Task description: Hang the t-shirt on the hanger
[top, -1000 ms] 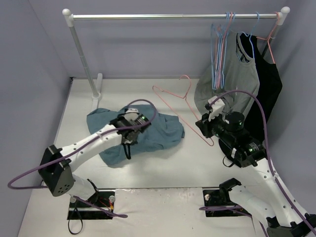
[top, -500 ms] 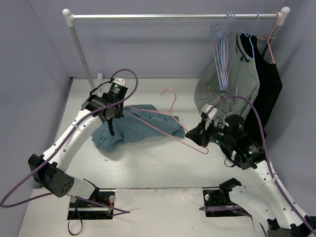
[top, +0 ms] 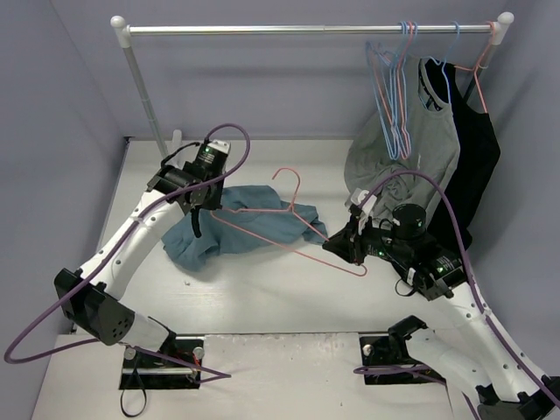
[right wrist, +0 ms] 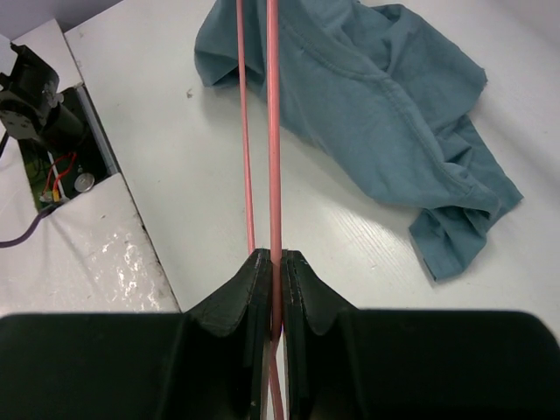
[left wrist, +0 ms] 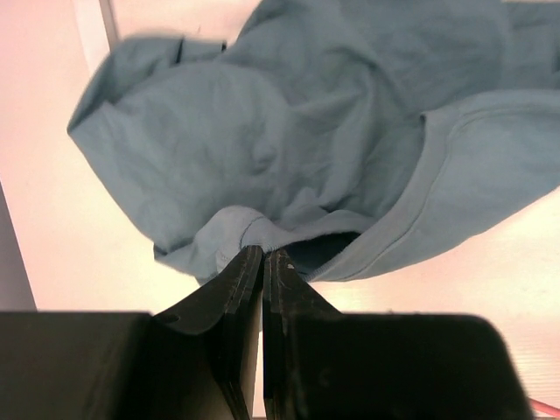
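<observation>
The teal-blue t-shirt (top: 229, 220) lies bunched on the table's middle left, and its left part is lifted. My left gripper (top: 203, 204) is shut on a fold of the shirt (left wrist: 262, 157) next to the collar band; the fold bunches at the fingertips (left wrist: 249, 262). My right gripper (top: 337, 243) is shut on one wire of the salmon-pink hanger (top: 267, 229). It holds the hanger well above the table, with the hook pointing back and the far corner over the shirt. In the right wrist view the hanger wires (right wrist: 272, 131) run away toward the shirt (right wrist: 376, 96).
A clothes rail (top: 306, 29) spans the back, with its left post (top: 150, 105) near the left arm. At the right end hang light-blue hangers (top: 389, 96), a grey shirt (top: 420, 149) and a black garment (top: 477, 157), close behind my right arm.
My left gripper has taken hold of the shirt and lifted it back and to the left. My right gripper has carried the hanger left, over the shirt.
</observation>
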Tool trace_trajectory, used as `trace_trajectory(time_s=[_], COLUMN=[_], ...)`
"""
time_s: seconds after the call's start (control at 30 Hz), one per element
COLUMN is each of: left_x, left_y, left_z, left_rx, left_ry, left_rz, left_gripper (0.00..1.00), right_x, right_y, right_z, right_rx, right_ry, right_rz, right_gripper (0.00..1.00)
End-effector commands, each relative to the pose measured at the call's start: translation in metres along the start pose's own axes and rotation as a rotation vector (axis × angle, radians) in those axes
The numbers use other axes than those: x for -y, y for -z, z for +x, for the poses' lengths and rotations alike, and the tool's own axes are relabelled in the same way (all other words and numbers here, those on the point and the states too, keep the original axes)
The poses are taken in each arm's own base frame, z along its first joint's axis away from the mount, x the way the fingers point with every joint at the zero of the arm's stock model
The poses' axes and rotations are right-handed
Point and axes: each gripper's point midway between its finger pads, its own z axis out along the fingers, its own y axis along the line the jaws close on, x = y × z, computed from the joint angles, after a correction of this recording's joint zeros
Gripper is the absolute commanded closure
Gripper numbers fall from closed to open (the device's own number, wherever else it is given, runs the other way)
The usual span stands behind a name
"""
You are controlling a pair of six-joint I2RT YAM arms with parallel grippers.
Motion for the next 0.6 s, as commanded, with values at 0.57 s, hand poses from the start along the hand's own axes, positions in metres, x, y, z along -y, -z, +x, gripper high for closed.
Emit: trace_trajectory(time_s=[0.57], left_x=[-0.007], left_y=[0.009], left_z=[0.046], left_rx=[-0.063], left_ry=[0.121], left_rz=[-0.015], left_gripper=[0.95], right_x=[0.002], right_y=[-0.029], right_z=[-0.001], right_rx=[-0.032], right_ry=[0.106], right_rz=[0.005], right_gripper=[1.00])
